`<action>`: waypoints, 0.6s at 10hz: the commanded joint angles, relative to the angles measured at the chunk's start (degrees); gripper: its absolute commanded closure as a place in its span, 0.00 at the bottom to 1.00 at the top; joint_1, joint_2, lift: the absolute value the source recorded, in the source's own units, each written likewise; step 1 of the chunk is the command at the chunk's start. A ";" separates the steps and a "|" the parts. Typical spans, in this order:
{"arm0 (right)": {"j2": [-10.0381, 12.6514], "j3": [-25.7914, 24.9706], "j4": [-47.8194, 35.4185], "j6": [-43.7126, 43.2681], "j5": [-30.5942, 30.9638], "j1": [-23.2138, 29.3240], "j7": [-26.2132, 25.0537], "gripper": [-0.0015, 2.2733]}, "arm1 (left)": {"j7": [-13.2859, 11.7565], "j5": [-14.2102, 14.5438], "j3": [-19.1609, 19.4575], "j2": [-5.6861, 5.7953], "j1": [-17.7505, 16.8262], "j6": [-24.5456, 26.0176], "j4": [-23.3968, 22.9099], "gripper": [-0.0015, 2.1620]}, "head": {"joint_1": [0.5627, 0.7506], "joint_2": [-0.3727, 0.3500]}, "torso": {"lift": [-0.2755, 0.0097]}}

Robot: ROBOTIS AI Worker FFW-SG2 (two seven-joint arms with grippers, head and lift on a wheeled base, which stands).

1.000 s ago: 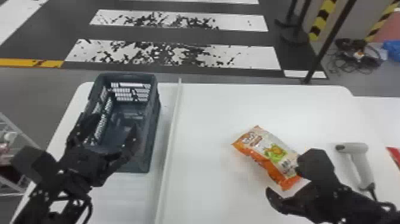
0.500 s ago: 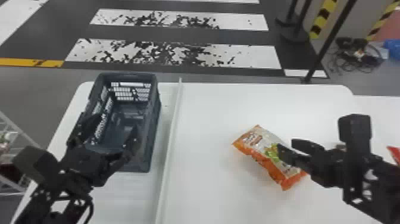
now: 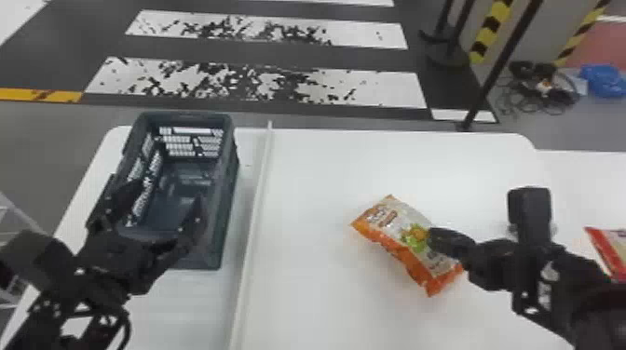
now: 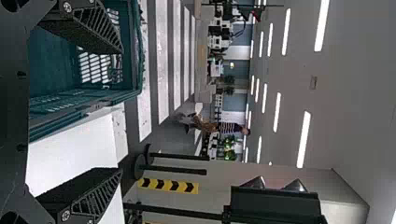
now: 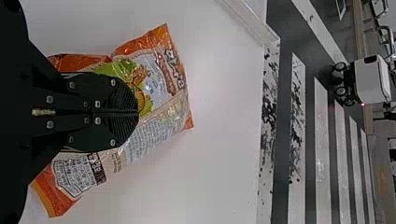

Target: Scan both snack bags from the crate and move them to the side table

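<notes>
The orange snack bag point(image 3: 391, 232) lies slantwise on the white table. Over its right part is my right gripper point(image 3: 434, 239), fingers pressed together with no bag between them. In the right wrist view the same gripper point(image 5: 136, 112) covers the middle of the bag point(image 5: 163, 77). At the far right edge lies a red packet point(image 3: 610, 249), partly cut off. My left gripper point(image 3: 166, 198) stays parked, open, over the near part of the dark crate point(image 3: 223, 205); in the left wrist view the spread left gripper point(image 4: 120, 111) has the crate point(image 4: 51, 112) beyond it.
A raised white strip point(image 3: 254, 218) runs between crate and bag on the table point(image 3: 316, 167). Another white table surface point(image 3: 577, 174) adjoins on the right. Posts point(image 3: 500, 65) stand on the floor behind.
My right gripper has moved sideways from beside the bag's lower right end, and its parted fingers have come together. The right arm now covers the handheld scanner seen earlier. Bag and left arm keep their places.
</notes>
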 commanded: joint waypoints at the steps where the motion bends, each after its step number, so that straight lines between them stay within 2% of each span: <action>1: 0.07 1.39 3.66 -2.30 0.92 -0.78 -0.02 0.99 | 0.00 0.00 0.00 -0.08 0.00 0.01 0.17 0.05 | 0.70 0.44 | 0.70; 6: 1.74 5.09 8.75 -7.92 3.38 0.72 -0.02 0.99 | 0.00 0.00 0.00 0.00 -0.09 -0.17 0.61 0.05 | 0.70 0.47 | 0.70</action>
